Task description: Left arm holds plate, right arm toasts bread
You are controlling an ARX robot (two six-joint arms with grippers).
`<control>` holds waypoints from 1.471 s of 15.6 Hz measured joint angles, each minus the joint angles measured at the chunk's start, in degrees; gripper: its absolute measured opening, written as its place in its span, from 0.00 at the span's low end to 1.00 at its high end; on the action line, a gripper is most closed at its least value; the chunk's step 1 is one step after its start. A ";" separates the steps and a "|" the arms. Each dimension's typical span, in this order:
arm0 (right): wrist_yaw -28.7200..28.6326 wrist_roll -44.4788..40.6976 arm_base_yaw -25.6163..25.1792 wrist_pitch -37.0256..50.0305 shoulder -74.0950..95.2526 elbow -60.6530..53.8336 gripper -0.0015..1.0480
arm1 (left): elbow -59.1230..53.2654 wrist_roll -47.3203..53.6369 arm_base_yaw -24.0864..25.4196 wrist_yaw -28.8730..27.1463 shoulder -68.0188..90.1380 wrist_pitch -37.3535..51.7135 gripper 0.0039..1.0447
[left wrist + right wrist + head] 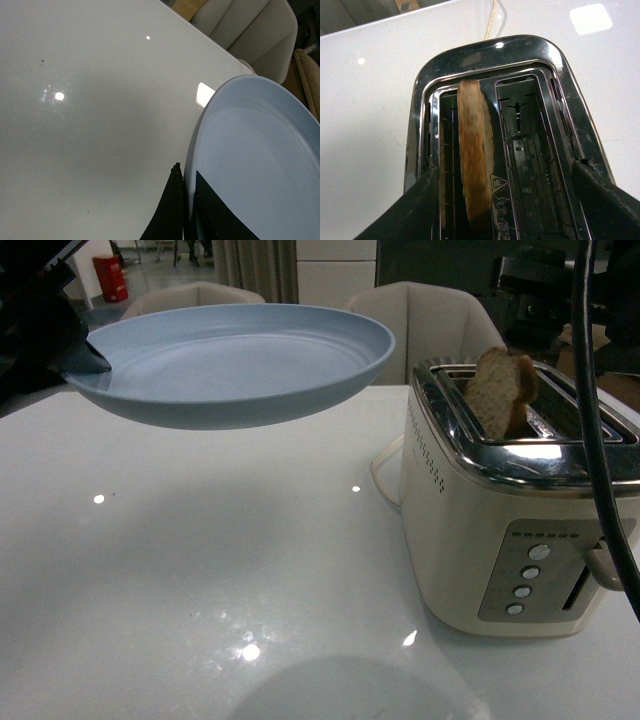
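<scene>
A pale blue plate hangs level above the white table, held at its left rim by my left gripper, which is shut on it. In the left wrist view the two dark jaws pinch the plate at its rim, the left gripper closed on the edge. A brown slice of bread stands upright in the left slot of the cream toaster, its top sticking out. My right gripper hovers open over the toaster top, jaws wide on either side of the bread without touching it.
The toaster's second slot holds nothing. A black cable hangs down in front of the toaster at the right. A cream cord loops behind it. Beige chairs stand past the table's far edge.
</scene>
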 joint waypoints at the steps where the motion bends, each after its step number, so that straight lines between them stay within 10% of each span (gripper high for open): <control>1: -0.04 0.07 -0.04 0.02 -0.02 0.00 0.81 | 0.00 0.00 0.00 0.00 0.00 0.00 0.02; 3: -0.35 0.57 -0.09 0.42 -0.02 -0.15 0.95 | 0.00 0.00 0.00 0.00 0.00 0.00 0.02; 20: -3.13 -1.53 -3.80 12.79 -45.27 -36.04 0.94 | 0.00 0.00 0.00 0.00 0.00 0.00 0.02; 23: -1.38 -16.04 -6.69 25.64 -54.45 -47.19 0.57 | 0.00 -0.02 0.00 -0.02 0.00 0.02 0.02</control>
